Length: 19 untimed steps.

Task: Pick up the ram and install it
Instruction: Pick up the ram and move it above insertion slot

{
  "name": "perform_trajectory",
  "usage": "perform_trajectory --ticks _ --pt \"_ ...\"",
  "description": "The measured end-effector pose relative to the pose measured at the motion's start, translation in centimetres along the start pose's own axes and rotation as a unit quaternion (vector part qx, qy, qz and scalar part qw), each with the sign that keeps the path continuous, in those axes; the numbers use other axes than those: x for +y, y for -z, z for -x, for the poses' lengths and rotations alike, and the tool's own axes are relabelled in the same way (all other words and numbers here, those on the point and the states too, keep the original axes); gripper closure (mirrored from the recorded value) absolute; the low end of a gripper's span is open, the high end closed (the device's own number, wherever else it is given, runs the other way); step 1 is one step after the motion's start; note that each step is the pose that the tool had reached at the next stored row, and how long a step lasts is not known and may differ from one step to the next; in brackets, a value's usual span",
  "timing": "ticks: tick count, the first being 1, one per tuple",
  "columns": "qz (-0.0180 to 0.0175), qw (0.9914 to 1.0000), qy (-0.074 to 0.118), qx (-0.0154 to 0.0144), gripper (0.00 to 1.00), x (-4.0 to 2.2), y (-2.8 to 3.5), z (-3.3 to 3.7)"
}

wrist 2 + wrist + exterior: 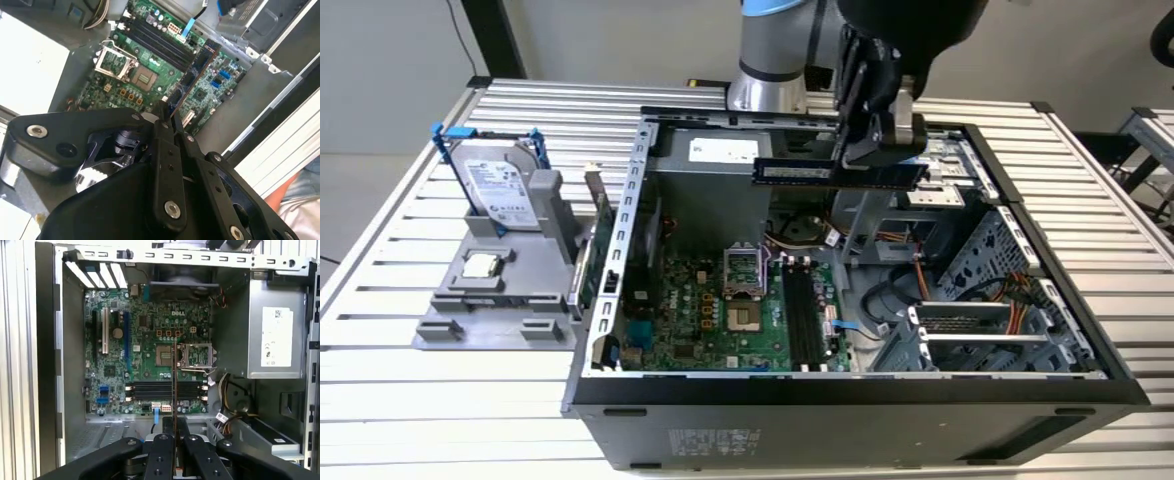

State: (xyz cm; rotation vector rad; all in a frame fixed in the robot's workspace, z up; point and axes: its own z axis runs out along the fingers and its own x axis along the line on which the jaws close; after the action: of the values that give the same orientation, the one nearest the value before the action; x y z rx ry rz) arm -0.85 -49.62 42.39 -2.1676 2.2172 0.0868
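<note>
The ram is a long dark stick with a pale label. It hangs level above the open computer case, and my gripper is shut on about its middle. In both wrist views the ram sticks out edge-on from between the black fingers, over the green motherboard. The long black memory slots lie well below the stick, apart from it.
A silver hard drive stands in a grey fixture outside the case at the exterior view's left, with a small square chip on it. Inside the case are the processor socket, loose cables, a power supply and a drive cage.
</note>
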Motion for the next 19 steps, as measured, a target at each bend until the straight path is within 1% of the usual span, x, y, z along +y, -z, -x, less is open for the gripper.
perform_trajectory --ticks 4,5,10,19 --pt "-0.0002 1.00000 -0.003 0.0000 1.00 -1.04 -0.01 0.02" --pt "-0.0002 0.99999 -0.003 0.0000 1.00 -1.22 -0.01 0.04" --pt "-0.0003 0.99999 -0.003 0.0005 1.00 -1.28 -0.01 0.04" --pt "-0.0003 0.99999 -0.003 0.0028 1.00 -1.28 -0.01 0.04"
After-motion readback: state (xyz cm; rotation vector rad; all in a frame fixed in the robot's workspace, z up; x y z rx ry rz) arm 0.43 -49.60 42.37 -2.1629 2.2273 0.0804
